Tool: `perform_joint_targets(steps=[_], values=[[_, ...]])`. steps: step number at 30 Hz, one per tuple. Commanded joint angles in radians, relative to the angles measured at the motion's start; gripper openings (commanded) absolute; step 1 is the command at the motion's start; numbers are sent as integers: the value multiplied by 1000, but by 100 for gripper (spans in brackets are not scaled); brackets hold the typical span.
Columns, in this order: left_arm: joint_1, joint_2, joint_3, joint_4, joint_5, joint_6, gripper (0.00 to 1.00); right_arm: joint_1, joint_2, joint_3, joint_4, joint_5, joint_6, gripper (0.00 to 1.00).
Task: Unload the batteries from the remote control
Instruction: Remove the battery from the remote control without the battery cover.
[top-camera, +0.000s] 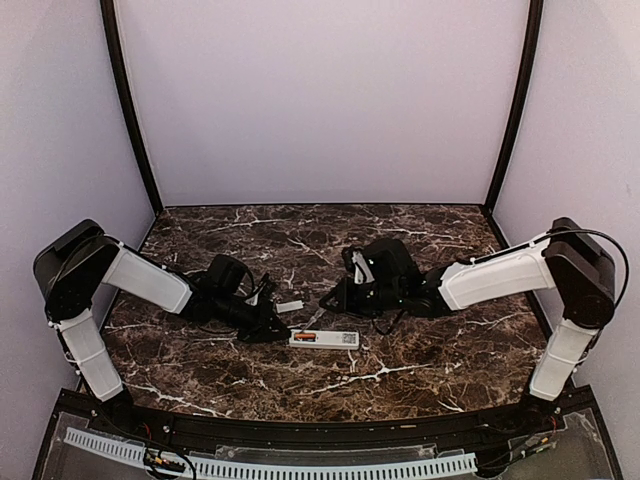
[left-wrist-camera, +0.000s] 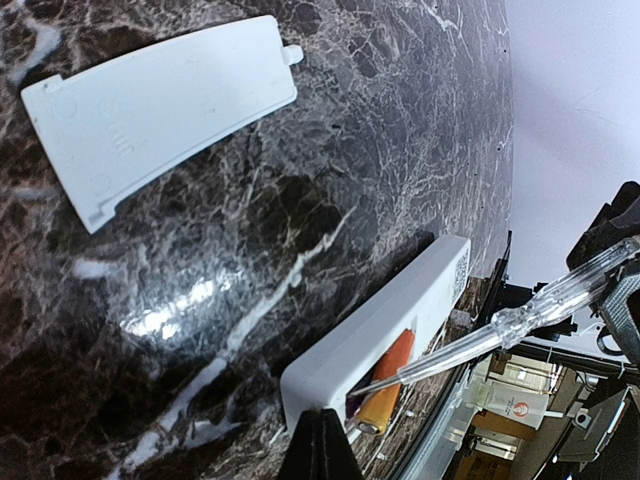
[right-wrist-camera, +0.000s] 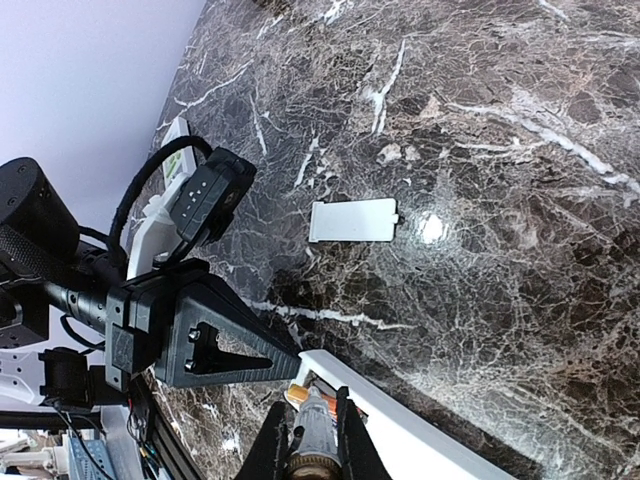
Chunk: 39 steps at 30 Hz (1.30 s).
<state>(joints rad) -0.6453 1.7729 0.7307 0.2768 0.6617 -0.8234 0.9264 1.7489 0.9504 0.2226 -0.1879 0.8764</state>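
The white remote (top-camera: 325, 339) lies face down at the table's middle, its battery bay open. An orange battery (top-camera: 306, 338) sits in the bay; it also shows in the left wrist view (left-wrist-camera: 388, 380), with something dark purple beside it. My left gripper (top-camera: 277, 329) is shut, its tips (left-wrist-camera: 320, 442) against the remote's left end (left-wrist-camera: 330, 375). My right gripper (top-camera: 336, 297) is shut on a clear-handled screwdriver (left-wrist-camera: 520, 318), whose metal tip reaches into the bay by the orange battery (right-wrist-camera: 299, 396). The right wrist view shows the jaws (right-wrist-camera: 313, 440) around the handle.
The white battery cover (top-camera: 290, 306) lies flat on the marble just behind the remote, also in the left wrist view (left-wrist-camera: 160, 100) and the right wrist view (right-wrist-camera: 353, 220). White walls enclose the table on three sides. A cable tray runs along the near edge.
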Motion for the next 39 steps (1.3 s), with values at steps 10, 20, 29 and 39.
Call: perform_joint_targets(steps=[10, 20, 29, 39], values=[[-7, -20, 0, 15, 7, -2, 0, 10, -69, -16, -48, 3, 21, 0], [-8, -21, -2, 16, 8, -5, 0, 16, -90, -33, -90, 24, 33, 0], [-8, -21, -2, 18, 10, -2, 0, 20, -115, -43, -144, 58, 50, 0], [-8, -21, -1, 15, 10, -1, 0, 25, -136, -52, -188, 83, 65, 0]])
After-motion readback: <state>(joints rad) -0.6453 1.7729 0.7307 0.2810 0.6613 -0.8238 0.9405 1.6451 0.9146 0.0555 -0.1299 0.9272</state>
